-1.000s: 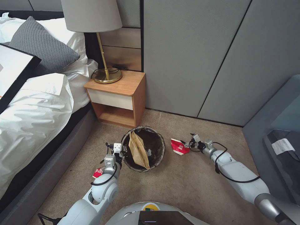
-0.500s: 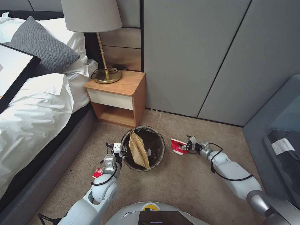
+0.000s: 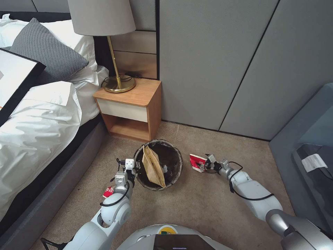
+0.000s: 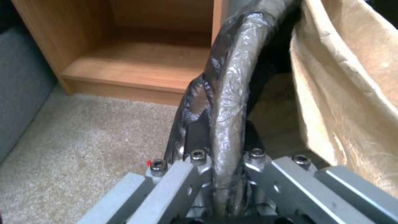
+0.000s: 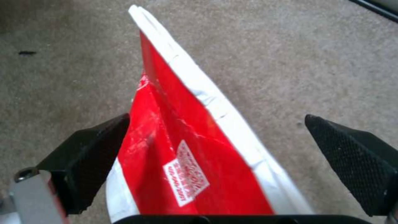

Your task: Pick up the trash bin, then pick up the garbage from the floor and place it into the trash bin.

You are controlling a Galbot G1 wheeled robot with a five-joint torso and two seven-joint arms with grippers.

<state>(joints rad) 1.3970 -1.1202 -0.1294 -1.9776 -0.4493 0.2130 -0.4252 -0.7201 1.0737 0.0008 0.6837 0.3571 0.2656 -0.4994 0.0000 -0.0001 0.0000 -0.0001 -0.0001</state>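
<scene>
The trash bin (image 3: 173, 173), with its dark liner over the rim, is on the carpet in front of the nightstand. A brown paper bag (image 3: 153, 167) stands inside it. My left gripper (image 3: 134, 167) is shut on the bin's near-left rim (image 4: 226, 102), and the paper bag (image 4: 352, 93) sits just beyond it. To the bin's right a flattened red and white paper cup (image 3: 196, 161) lies on the floor. My right gripper (image 3: 205, 165) is open around this cup (image 5: 186, 140). One pad (image 5: 91, 155) touches it and the other pad (image 5: 352, 155) stands apart.
A small red wrapper (image 3: 109, 191) lies on the carpet beside my left forearm. The wooden nightstand (image 3: 131, 104) with a lamp (image 3: 104, 21) stands behind the bin, the bed (image 3: 34, 132) at left. Grey wall panels run behind, and a dark grey furniture piece (image 3: 305, 146) is at right.
My right arm has moved down, bringing its open gripper over the red cup. The left gripper and the bin have stayed still.
</scene>
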